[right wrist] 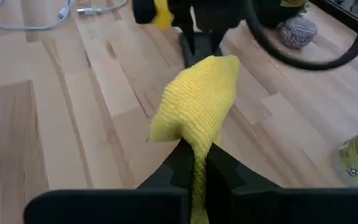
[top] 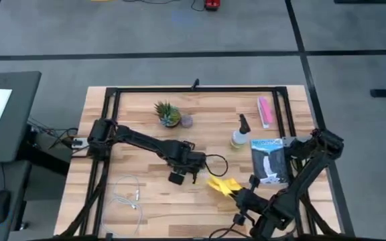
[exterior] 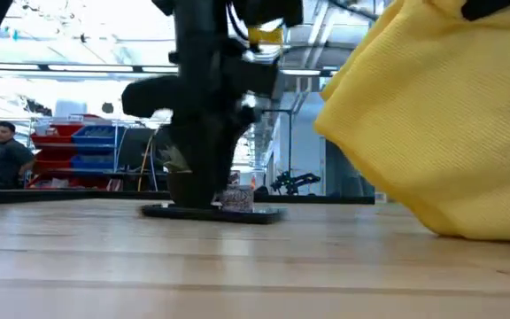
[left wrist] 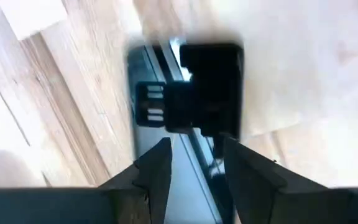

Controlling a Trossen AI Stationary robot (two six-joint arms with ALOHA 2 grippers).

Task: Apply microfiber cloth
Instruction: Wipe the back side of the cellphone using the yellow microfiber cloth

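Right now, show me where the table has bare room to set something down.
Bare wood lies along the left side between the table edge and the plant, above the white cable. It is crowded at centre, where the left gripper hovers and the right gripper holds the microfiber cloth, and around the spray bottle.

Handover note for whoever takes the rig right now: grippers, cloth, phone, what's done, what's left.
Right gripper: shut on the yellow cloth, carried just right of the left gripper.
Left gripper: mid-table, down over the black phone, fingers open either side of it; whether they touch it is unclear.
Phone lies flat on the table.
Done: cloth picked up and brought near the phone.
Left: put the cloth on the phone and wipe. Spray bottle, plant, pink packet, white cable stand apart.
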